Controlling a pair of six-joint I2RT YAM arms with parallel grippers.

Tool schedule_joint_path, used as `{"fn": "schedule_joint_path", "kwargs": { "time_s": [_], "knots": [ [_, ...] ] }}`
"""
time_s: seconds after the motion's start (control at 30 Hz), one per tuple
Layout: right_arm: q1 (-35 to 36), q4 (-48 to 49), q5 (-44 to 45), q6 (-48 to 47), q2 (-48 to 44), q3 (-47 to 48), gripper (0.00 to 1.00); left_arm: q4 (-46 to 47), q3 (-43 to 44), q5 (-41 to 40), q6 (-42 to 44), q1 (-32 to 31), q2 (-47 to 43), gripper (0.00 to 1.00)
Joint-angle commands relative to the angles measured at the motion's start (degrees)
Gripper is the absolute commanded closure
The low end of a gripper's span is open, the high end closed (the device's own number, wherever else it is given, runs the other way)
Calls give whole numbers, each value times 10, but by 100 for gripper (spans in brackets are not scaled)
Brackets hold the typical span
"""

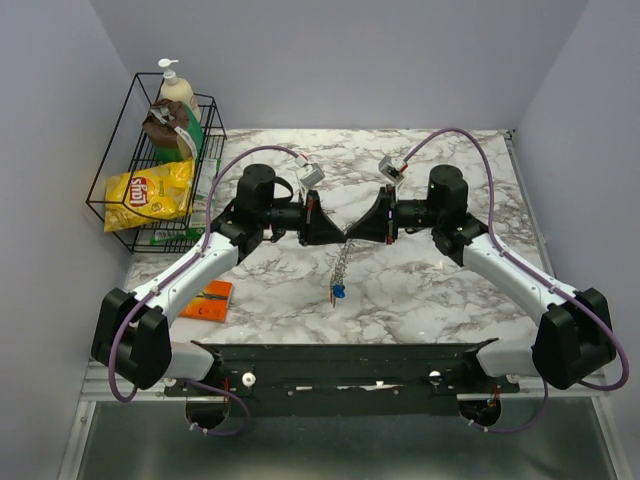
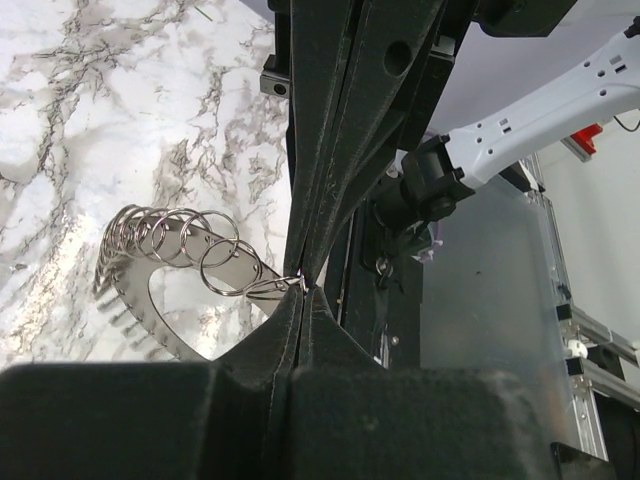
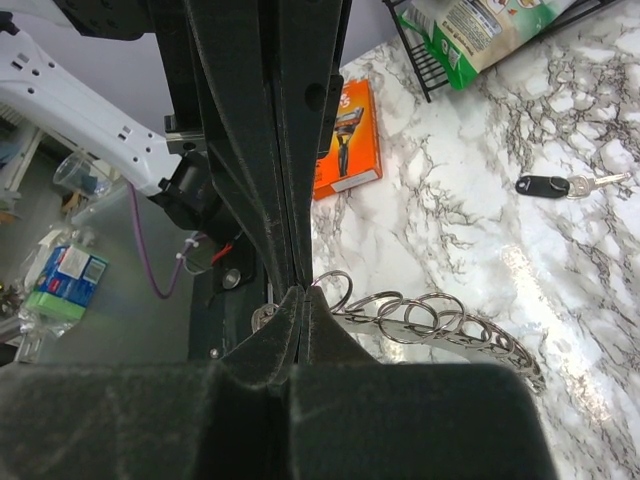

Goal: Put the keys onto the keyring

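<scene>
My two grippers meet tip to tip above the middle of the table. The left gripper (image 1: 341, 234) is shut, as is the right gripper (image 1: 353, 233). Between them hangs the keyring (image 1: 342, 264), a silvery toothed ring strung with many small split rings, with a blue-headed key (image 1: 339, 292) at its low end. In the left wrist view my gripper (image 2: 303, 287) pinches a small ring of the keyring (image 2: 122, 295). In the right wrist view my gripper (image 3: 303, 291) pinches a small ring of the keyring (image 3: 480, 340) from the other side. A black-headed key (image 3: 545, 186) lies on the table.
An orange box (image 1: 208, 298) lies on the marble table (image 1: 440, 290) near the left arm; it also shows in the right wrist view (image 3: 345, 140). A black wire basket (image 1: 160, 175) with a chips bag and bottles stands at the back left.
</scene>
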Motion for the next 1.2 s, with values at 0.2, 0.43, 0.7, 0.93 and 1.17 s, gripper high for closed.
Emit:
{"fn": "schedule_joint_path", "kwargs": {
  "time_s": [0.2,0.43,0.7,0.93,1.17],
  "knots": [
    [1,43,89,21,-61,-15,33,-66,8,-70,56,-16,-31,100],
    [1,47,175,11,-118,-47,0,-88,6,-116,75,-17,-52,100],
    [1,13,190,0,-100,-38,0,-117,18,-158,96,-8,-57,100],
    [1,-52,221,-15,-47,4,0,-148,49,-191,86,64,-69,100],
    [3,-161,330,3,46,85,0,-253,138,-253,105,156,-55,100]
  ]
}}
